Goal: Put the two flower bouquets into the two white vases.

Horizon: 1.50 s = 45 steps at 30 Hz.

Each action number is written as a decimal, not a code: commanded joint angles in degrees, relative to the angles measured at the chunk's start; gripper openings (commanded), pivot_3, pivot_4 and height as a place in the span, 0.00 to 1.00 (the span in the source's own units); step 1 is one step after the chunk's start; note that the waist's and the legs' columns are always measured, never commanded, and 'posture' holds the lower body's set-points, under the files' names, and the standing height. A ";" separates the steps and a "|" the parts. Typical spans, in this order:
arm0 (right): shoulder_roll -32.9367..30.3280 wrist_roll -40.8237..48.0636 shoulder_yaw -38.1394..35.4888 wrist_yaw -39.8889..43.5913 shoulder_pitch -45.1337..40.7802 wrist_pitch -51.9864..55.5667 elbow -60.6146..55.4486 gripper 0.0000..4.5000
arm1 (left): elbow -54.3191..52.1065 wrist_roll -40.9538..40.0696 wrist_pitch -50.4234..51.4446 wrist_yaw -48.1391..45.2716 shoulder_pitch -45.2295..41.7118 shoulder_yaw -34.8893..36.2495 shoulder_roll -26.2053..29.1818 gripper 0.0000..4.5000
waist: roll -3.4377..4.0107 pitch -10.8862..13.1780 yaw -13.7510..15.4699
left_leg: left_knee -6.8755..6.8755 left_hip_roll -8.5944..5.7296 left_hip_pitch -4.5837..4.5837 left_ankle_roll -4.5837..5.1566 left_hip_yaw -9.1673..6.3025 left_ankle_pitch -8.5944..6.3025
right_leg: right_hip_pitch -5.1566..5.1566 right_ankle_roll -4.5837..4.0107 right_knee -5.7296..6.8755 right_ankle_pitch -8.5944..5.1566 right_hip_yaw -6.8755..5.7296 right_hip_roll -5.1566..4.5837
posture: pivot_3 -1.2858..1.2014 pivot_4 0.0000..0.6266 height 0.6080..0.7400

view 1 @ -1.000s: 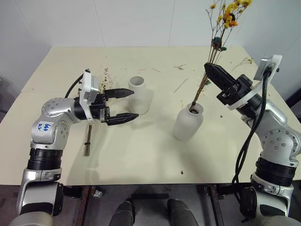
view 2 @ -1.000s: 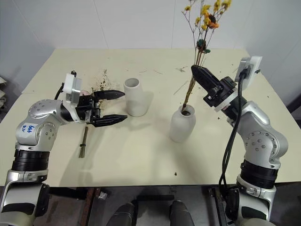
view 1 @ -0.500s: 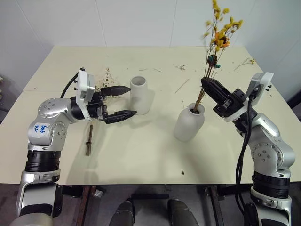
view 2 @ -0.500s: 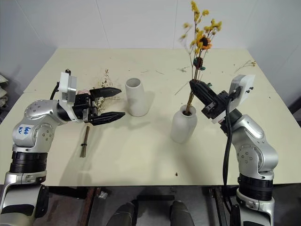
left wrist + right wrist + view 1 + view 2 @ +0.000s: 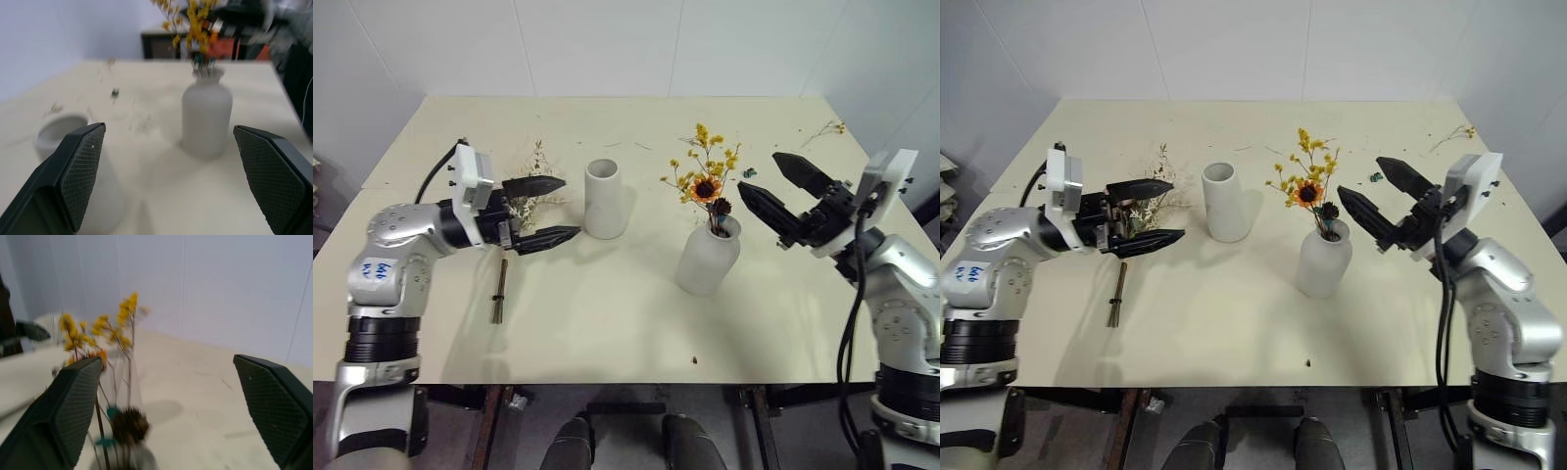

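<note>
Left gripper (image 5: 552, 211) wide open, empty, beside rose bouquet (image 5: 527, 188) lying on table (image 5: 607, 323). Cylinder vase (image 5: 603, 199) empty. Yellow bouquet (image 5: 703, 179) just dropped into bottle vase (image 5: 708, 257); right gripper (image 5: 771, 186) released, wide open. One bouquet left.

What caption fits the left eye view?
Yellow bouquet stands in the bottle vase; right claw open beside it; cylinder vase awaits.

Matte white on both vases: bottle-shaped vase (image 5: 707, 259) and cylinder vase (image 5: 604, 199) left of it. Yellow blossoms with one orange sunflower (image 5: 706, 188) above the bottle-shaped vase. Pale cream table (image 5: 607, 323). Black, cross-hatched fingers (image 5: 83, 171).
</note>
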 commanded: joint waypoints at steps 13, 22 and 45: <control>-19.16 -2.64 -0.55 26.25 -3.25 -2.56 15.65 0.99 | -2.46 14.42 48.23 17.46 -7.27 -13.88 11.01 1.00 | -0.14 0.04 0.13 | -0.04 0.02 -0.06 0.02 0.00 -0.03 | 0.00 -0.06 -0.06 -0.09 -0.09 0.02 | 0.52 0.24 1.00; -19.64 -6.82 2.43 30.93 -8.56 -5.16 20.85 0.99 | -1.27 15.35 54.13 24.93 -7.51 -12.76 4.94 1.00 | -0.13 0.05 -0.52 | -0.01 0.06 -0.02 -0.01 0.00 -0.04 | -0.07 -0.05 0.08 -0.10 -0.07 0.08 | 0.52 0.24 1.00; -15.22 -6.31 2.30 28.47 -8.61 -2.84 17.27 1.00 | 13.50 19.45 43.10 28.72 -8.32 -13.03 0.82 0.07 | -0.02 -0.04 0.27 | 0.34 -0.05 0.03 -0.03 0.00 0.00 | 0.17 0.05 0.05 0.01 -0.07 -0.04 | 0.52 0.24 1.00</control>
